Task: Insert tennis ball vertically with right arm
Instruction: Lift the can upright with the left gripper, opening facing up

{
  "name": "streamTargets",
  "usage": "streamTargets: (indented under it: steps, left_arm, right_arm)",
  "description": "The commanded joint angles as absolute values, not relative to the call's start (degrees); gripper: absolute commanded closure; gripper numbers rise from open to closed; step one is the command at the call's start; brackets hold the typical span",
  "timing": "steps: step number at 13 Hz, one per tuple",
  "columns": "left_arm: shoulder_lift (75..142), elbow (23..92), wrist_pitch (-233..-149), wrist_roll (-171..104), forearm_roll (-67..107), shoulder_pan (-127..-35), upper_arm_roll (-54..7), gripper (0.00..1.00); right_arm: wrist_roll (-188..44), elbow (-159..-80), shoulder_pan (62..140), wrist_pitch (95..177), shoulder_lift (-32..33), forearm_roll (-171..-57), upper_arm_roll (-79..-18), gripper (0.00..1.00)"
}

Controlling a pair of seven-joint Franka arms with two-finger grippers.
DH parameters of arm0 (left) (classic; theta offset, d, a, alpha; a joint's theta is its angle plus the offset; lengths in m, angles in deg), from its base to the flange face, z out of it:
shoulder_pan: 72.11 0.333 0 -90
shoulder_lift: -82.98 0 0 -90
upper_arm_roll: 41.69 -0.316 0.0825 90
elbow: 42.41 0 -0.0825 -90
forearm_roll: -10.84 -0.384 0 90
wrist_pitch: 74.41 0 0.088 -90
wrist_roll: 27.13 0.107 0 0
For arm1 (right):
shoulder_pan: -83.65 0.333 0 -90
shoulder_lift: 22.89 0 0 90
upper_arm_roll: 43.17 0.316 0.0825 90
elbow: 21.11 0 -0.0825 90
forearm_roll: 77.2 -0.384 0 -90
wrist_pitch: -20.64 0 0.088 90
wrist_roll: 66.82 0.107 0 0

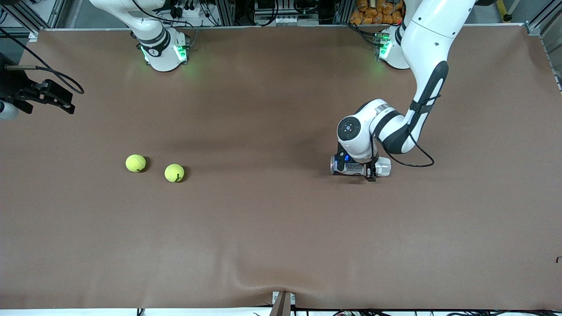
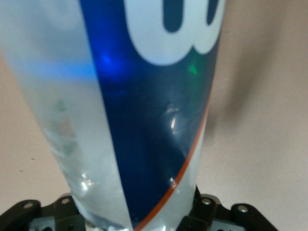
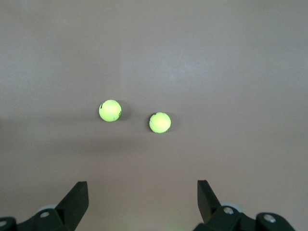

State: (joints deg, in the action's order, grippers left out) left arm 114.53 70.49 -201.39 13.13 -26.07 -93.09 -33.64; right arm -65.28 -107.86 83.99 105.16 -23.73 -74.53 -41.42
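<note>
Two yellow-green tennis balls lie side by side on the brown table toward the right arm's end: one (image 1: 135,163) and one slightly nearer the front camera (image 1: 174,173). The right wrist view shows both from high above, one ball (image 3: 110,110) and the other (image 3: 160,122). My right gripper (image 3: 142,197) is open and empty, up in the air over the right arm's end of the table (image 1: 57,94). My left gripper (image 1: 358,170) is down at the table, shut on a clear ball can (image 1: 383,166) with a blue label (image 2: 154,120) that lies on its side.
The brown table cover (image 1: 272,228) has a wrinkle near its front edge. A small bracket (image 1: 282,303) sticks up at the front edge's middle. Both arm bases stand along the edge farthest from the front camera, the right arm's base (image 1: 163,55) nearest the balls.
</note>
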Motion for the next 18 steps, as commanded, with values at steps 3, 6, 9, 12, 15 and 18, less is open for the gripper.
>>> streamTargets:
  steps: [3, 6, 9, 12, 15, 18]
  left_arm:
    - [114.8, 69.8, -202.3, 10.6, -27.4, -92.7, -33.5, 0.3]
    - [114.7, 67.5, -202.4, 8.6, -26.3, -93.0, -33.2, 0.3]
    - [114.5, 62.4, -202.4, 7.6, -21.6, -93.0, -29.8, 0.3]
    - [114.5, 54.7, -202.5, 7.4, -14.4, -93.5, -27.1, 0.29]
    - [114.4, 52.1, -211.0, 5.2, -9.0, -94.0, -26.0, 0.29]
    - [114.9, 52.4, -222.8, 1.1, -5.0, -94.1, -26.0, 0.29]
  right_arm:
    - [-66.2, -109.0, 82.9, 105.1, -25.1, -75.5, -40.9, 0.0]
    - [-66.2, -109.0, 82.9, 105.1, -25.1, -75.5, -40.9, 0.0]
    - [-66.2, -109.0, 82.9, 105.1, -25.1, -75.5, -40.9, 0.0]
    - [-66.2, -109.0, 82.9, 105.0, -25.1, -75.5, -40.9, 0.0]
    - [-66.2, -108.9, 82.9, 105.0, -25.1, -75.5, -41.0, 0.0]
    - [-66.3, -108.8, 82.9, 105.0, -24.4, -75.3, -41.0, 0.0]
